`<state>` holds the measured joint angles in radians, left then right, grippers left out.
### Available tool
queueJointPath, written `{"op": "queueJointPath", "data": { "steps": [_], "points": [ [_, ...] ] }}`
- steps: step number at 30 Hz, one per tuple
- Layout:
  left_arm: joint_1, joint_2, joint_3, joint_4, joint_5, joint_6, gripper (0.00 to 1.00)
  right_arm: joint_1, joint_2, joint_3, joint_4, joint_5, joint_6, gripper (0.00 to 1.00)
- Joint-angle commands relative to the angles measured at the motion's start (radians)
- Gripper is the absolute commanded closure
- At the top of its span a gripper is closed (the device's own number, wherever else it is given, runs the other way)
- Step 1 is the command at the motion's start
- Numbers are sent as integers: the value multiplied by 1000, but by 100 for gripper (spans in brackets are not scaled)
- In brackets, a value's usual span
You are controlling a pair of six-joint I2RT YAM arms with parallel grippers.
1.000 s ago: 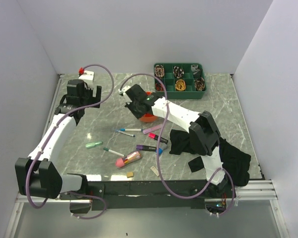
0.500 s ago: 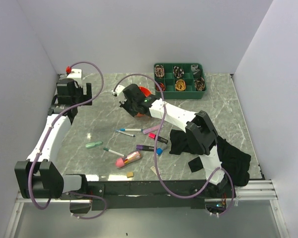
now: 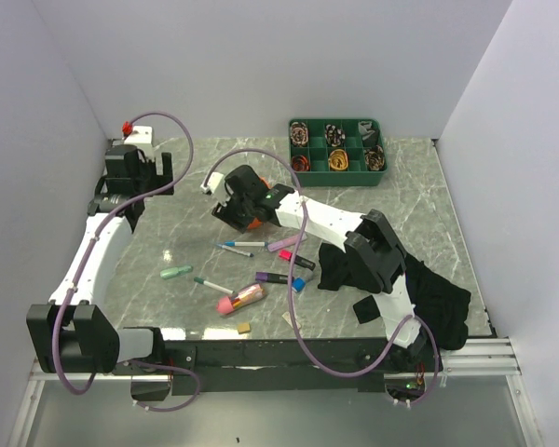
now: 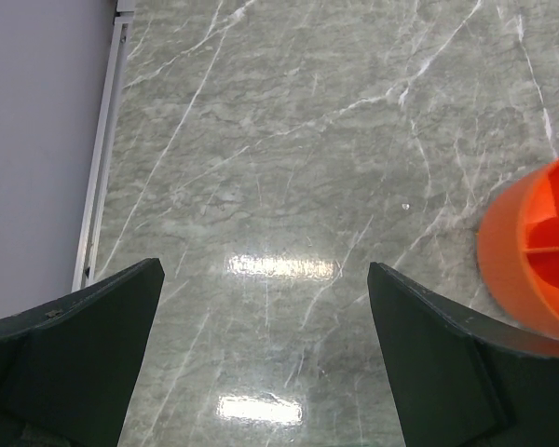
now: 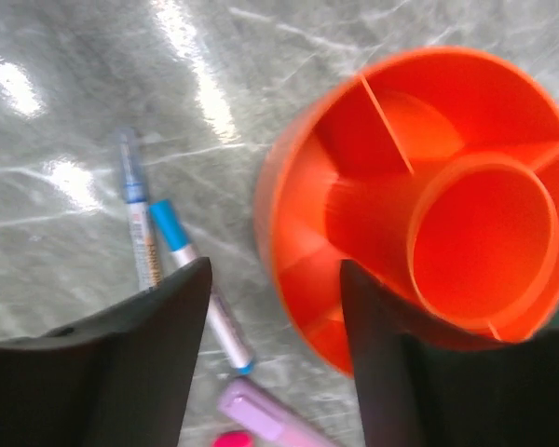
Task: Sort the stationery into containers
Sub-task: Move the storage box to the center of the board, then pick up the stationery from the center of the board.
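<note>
Orange organiser (image 5: 284, 223) partly behind right pincer (image 5: 275, 272)

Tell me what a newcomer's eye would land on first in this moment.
The bright orange round organiser mid-table stands out most, its visible sections empty, directly under the open right pincer. Nearer the arm bases, loose pens and markers lie scattered on the marble-look table. A green tray of ribbon rolls sits at the far edge, right of centre.
</note>
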<state>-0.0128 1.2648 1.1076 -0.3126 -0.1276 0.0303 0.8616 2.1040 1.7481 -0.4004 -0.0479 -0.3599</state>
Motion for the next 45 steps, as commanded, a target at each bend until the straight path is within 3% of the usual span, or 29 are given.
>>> {"op": "queueJointPath", "data": {
  "steps": [1,5,8,12,13,14,15,19,22,25,26,29,33,39,45],
  "points": [
    [2,-16,54,24,29,-24,1,4,-27,24,43,46,-43,31],
    [2,-16,54,23,39,-24,1,-4,-74,9,49,40,-50,24],
    [2,-25,46,27,31,-24,1,-18,-256,-131,127,-45,-69,22],
    [1,-53,20,35,34,-10,1,-132,-481,-336,117,-347,-167,19],
    [2,-56,14,36,36,-12,0,-172,-514,-370,59,-535,-209,17],
    [1,-59,9,35,51,-9,1,-205,-557,-410,4,-612,-267,0],
    [2,-64,0,33,57,-7,1,-232,-571,-426,-41,-648,-353,0],
    [8,-68,-28,36,91,-23,1,-302,-549,-432,-237,-612,-482,0],
    [8,-58,-41,32,109,-24,1,-302,-510,-441,-276,-569,-624,0],
    [10,-44,-48,27,99,-21,1,-303,-438,-412,-351,-595,-802,16],
    [10,-39,-46,26,95,-17,1,-302,-385,-369,-365,-593,-830,29],
    [10,-24,-37,14,85,-7,1,-302,-313,-309,-347,-598,-814,46],
    [10,-10,-37,3,82,3,0,-277,-323,-397,-171,-540,-882,49],
    [39,11,-31,3,88,2,1,-243,-210,-300,-251,-503,-881,50],
    [37,21,-34,3,80,3,1,-200,-144,-277,-224,-449,-838,45]
  ]
}}
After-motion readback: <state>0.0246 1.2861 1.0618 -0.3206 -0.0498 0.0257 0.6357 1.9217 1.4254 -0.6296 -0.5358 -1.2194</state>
